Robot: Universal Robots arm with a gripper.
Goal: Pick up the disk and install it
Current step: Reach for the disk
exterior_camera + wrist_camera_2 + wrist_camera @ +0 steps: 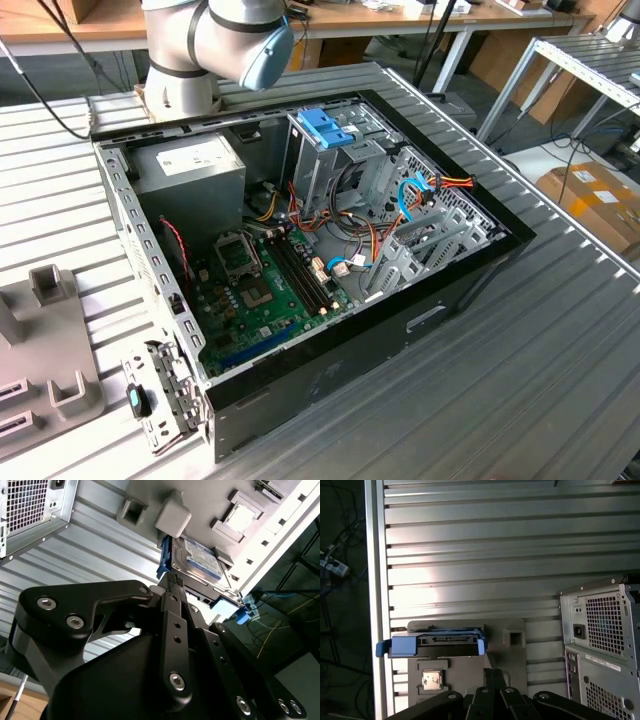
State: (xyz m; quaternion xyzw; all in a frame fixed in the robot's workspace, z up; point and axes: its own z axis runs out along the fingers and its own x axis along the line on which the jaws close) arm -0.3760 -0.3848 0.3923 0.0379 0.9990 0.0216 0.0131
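Disk (435,645) is parked in the grey holder (515,652) on the worktop (470,555), beside the PC case (600,640), so not installed yet. Claw (492,672) hovers near it and looks pinched shut, nothing in it. Pick-up stage imo; a grab needs it opened and lined up on the disk.

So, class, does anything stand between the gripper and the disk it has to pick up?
Nothing visible does. In the first wrist view the gripper is near the disk, which lies in its grey holder, with only bare holder surface between them.
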